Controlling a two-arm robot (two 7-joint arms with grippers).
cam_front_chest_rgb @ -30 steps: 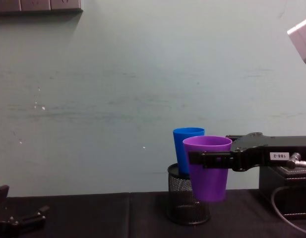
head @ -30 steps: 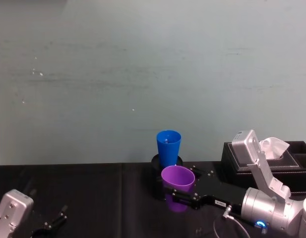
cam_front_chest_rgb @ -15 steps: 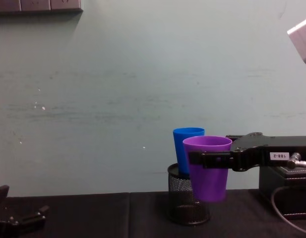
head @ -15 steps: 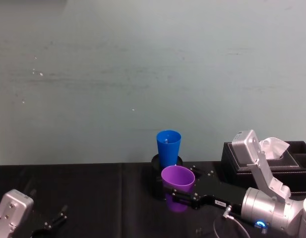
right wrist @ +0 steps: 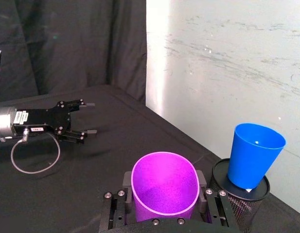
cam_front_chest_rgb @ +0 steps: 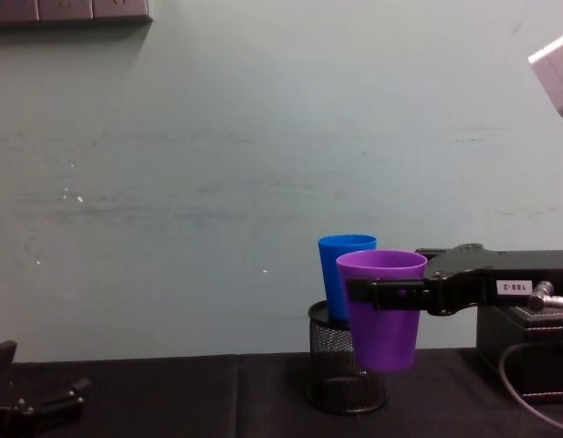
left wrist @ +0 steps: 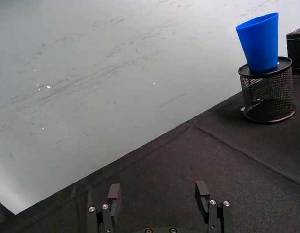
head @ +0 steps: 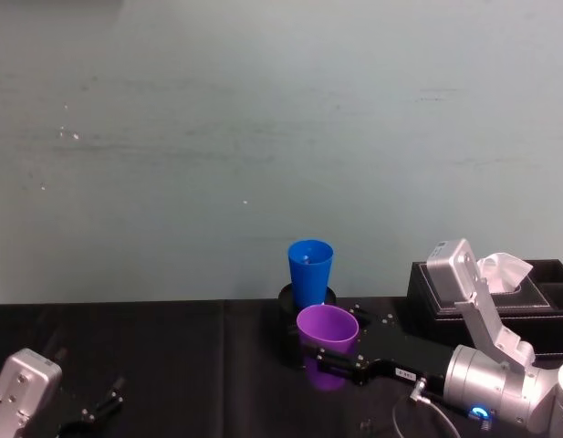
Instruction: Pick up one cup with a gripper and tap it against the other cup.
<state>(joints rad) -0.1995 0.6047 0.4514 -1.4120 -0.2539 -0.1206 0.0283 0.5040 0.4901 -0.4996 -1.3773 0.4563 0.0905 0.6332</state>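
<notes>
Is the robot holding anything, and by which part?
Yes: the right gripper holds the purple cup just below its rim, a finger on each side. The left gripper is open, empty.

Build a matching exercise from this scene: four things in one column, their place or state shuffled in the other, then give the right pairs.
Column 1
1. purple cup
2. blue cup
3. mesh pen holder
4. left gripper

Column 2
A. open, low over the black table on the robot's left
B. clamped in the right gripper, lifted off the table
C. stands on the table, near the wall
D. sits on top of the mesh pen holder

Pairs: 1-B, 2-D, 3-C, 4-A
</notes>
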